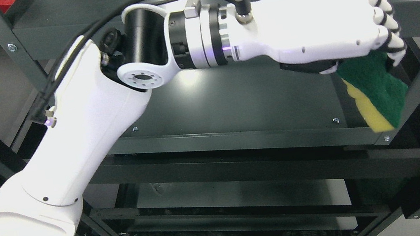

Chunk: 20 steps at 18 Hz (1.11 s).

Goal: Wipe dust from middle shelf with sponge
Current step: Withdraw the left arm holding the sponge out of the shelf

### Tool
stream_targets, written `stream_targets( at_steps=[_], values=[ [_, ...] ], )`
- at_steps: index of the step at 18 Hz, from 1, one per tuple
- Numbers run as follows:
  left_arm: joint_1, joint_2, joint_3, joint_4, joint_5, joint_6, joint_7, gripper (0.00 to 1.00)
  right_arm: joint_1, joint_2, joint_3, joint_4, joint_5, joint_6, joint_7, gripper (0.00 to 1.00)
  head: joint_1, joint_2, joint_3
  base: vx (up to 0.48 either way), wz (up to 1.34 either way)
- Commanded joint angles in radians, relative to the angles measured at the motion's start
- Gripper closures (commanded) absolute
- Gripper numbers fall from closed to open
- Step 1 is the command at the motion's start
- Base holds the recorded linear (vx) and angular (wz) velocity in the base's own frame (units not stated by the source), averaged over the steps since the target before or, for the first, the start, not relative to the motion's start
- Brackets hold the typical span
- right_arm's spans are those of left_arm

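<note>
One hand, the left hand (pixel 328 21), has its fingers (pixel 383 13) curled around the sponge (pixel 376 89), which hangs long-axis downward over the middle shelf's (pixel 232 102) right front corner.

Green-and-yellow sponge (pixel 376 91), black shelf (pixel 232 102)

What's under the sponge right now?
The left hand grips the sponge at the right end of the middle shelf. Its yellow lower edge hangs by the shelf's front right corner; whether it touches, I cannot tell. The sponge hides the surface behind it.
</note>
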Motion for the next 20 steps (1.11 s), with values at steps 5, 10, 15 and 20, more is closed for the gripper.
stream_targets(
  at_steps=[5, 10, 15, 20],
  values=[
    [0.616, -0.063, -0.051, 0.026, 0.112, 0.173, 0.207, 0.99, -0.001, -0.017, 0.0, -0.017, 0.0, 0.0, 0.0, 0.0, 0.0, 0.0, 0.0, 0.0, 0.0],
    [0.911, -0.063, 0.193, 0.003, 0.258, 0.249, 0.459, 0.98, 0.0, -0.017, 0.0, -0.017, 0.0, 0.0, 0.0, 0.0, 0.0, 0.0, 0.0, 0.0, 0.0],
    [1.031, -0.063, 0.427, -0.153, 0.407, 0.39, 0.561, 1.0, -0.001, -0.017, 0.0, -0.017, 0.0, 0.0, 0.0, 0.0, 0.0, 0.0, 0.0, 0.0, 0.0],
    [1.172, -0.063, 0.601, -0.233, 0.426, 0.397, 0.548, 1.0, 0.0, -0.017, 0.0, -0.017, 0.0, 0.0, 0.0, 0.0, 0.0, 0.0, 0.0, 0.0, 0.0]
  ],
)
